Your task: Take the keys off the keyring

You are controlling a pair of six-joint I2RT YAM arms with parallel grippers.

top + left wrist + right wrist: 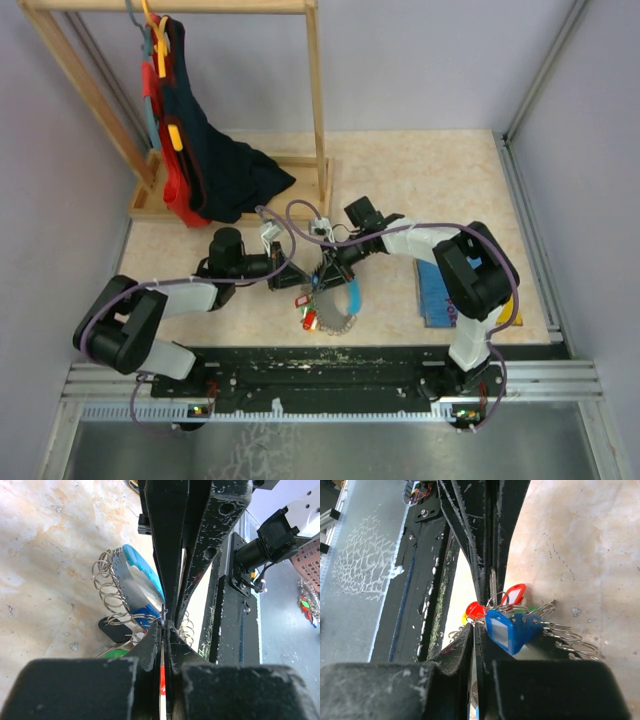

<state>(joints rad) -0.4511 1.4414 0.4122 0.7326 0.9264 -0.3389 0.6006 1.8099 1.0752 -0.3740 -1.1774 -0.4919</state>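
In front of the wooden clothes rack (pixel 318 100), on the side nearer the arms, the keys (pixel 308 300) and the looped silvery keyring (pixel 338 322) are bunched on the table (pixel 420 180). The left gripper (pixel 164 625) has its jaws squeezed onto a thin silvery metal piece, and the right gripper (pixel 477 622) meets it tip to tip, closed on the keyring with its exact hold hidden. The bunch looks light, hard, slippery and floppy at its links, so a flat plastic head seems the best place to pinch.
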